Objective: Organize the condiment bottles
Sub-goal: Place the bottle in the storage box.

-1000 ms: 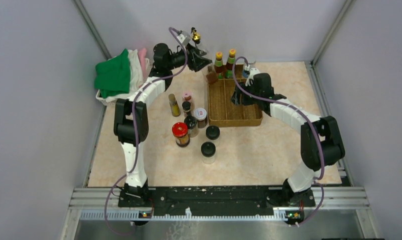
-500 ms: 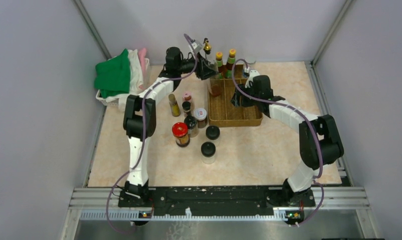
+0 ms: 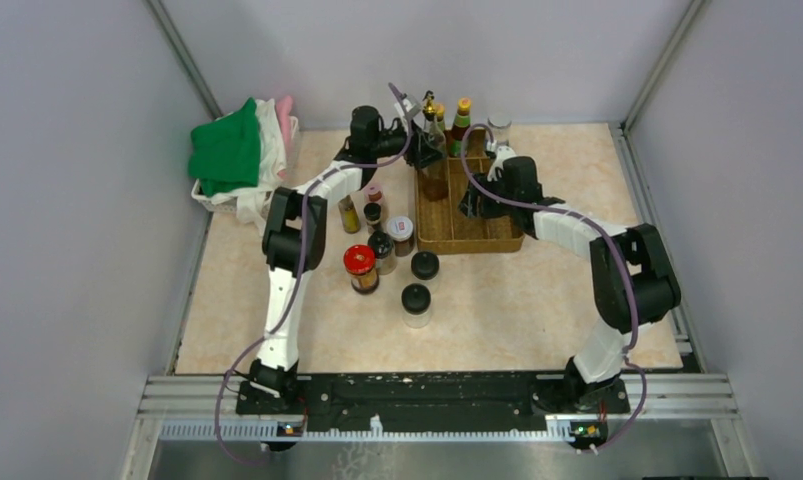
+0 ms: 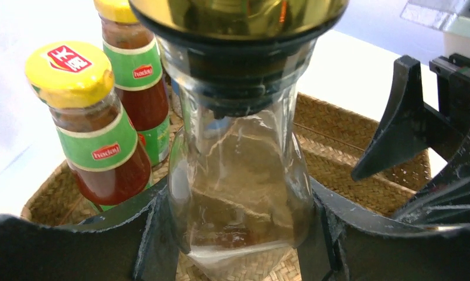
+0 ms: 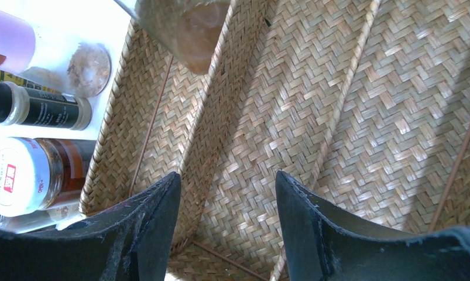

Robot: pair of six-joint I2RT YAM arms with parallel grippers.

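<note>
Swung in from left of the tray (image 3: 472, 247), the tall gold-topped bottle (image 4: 238, 146) is gripped by the left end effector (image 4: 238, 237) over the tray's far-left corner beside the yellow-capped bottles (image 4: 98, 129), likely for upright lowering, while the right end effector (image 5: 226, 202) is left unclenched and empty above the tray.

From above, the light is even and soft, and shadows on the table (image 3: 517, 300) are faint and blurred. At the left claw (image 4: 238, 240), the tall clear bottle (image 4: 238, 170) between its fingers (image 4: 156, 234) carries streaky reflections, and its gold top (image 4: 238, 14), above the claw, is too near to be sharp. Beyond the claw the background burns out to white. Under the right claw (image 5: 226, 199) the woven tray (image 5: 349, 117) is crisp, its strands glinting. Left of that claw the table is overexposed. That claw's fingers (image 5: 314, 234) are dark and slightly soft.
</note>
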